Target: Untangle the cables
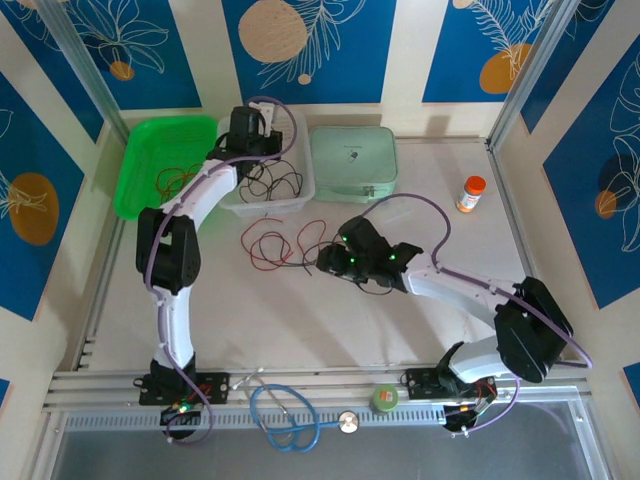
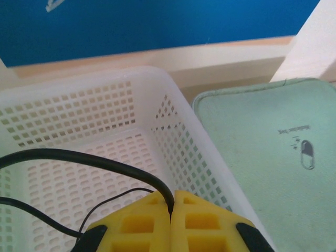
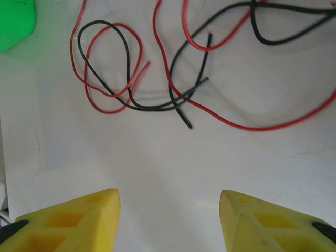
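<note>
A loose tangle of red and black cables lies on the white table left of centre. My right gripper hovers just right of it, open, with bare table between its yellow fingers. In the right wrist view a black cable and a red cable cross ahead of the right gripper. My left gripper is above the white basket, shut on a black cable that arcs away to the left of the left gripper. More black cables lie in the basket.
A green tray at the back left holds red cables. A mint zip case sits right of the basket. An orange-capped bottle stands far right. A blue stethoscope and green tape roll lie at the near edge.
</note>
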`<action>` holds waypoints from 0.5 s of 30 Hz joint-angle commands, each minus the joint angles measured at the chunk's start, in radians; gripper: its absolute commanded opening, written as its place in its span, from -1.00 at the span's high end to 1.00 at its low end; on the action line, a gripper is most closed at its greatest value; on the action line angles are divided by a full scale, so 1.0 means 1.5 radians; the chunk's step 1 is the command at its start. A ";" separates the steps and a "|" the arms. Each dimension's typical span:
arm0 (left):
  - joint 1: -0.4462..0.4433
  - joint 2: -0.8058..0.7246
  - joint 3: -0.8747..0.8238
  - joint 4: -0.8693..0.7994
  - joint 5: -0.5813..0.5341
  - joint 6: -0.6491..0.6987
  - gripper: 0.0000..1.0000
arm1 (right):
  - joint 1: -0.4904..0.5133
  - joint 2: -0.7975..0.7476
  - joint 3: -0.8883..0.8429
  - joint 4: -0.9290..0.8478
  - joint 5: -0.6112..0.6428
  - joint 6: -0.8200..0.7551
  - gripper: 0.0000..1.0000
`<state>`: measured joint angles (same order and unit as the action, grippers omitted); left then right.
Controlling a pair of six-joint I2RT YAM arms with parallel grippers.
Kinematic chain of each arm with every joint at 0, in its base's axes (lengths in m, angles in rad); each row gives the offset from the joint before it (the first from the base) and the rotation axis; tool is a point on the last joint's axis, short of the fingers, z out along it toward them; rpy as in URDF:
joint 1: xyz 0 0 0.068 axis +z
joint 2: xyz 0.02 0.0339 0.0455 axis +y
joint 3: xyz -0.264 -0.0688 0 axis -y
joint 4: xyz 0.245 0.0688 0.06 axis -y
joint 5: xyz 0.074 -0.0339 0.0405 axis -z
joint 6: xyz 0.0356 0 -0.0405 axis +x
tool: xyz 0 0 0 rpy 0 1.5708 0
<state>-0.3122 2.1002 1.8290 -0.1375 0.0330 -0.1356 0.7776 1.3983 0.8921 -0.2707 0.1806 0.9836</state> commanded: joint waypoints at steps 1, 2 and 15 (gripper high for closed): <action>0.010 0.024 -0.018 0.045 -0.007 0.008 1.00 | -0.009 0.035 0.044 -0.005 0.007 -0.040 -0.05; 0.012 0.030 -0.024 0.049 -0.013 0.010 1.00 | -0.014 0.047 0.054 -0.006 0.008 -0.047 -0.04; 0.050 0.054 -0.114 0.072 -0.122 0.036 1.00 | -0.064 0.263 0.208 0.000 0.021 -0.100 0.03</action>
<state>-0.2619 2.1689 1.6768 -0.0620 -0.1024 -0.1127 0.6884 1.7569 1.1625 -0.2626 0.1898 0.8619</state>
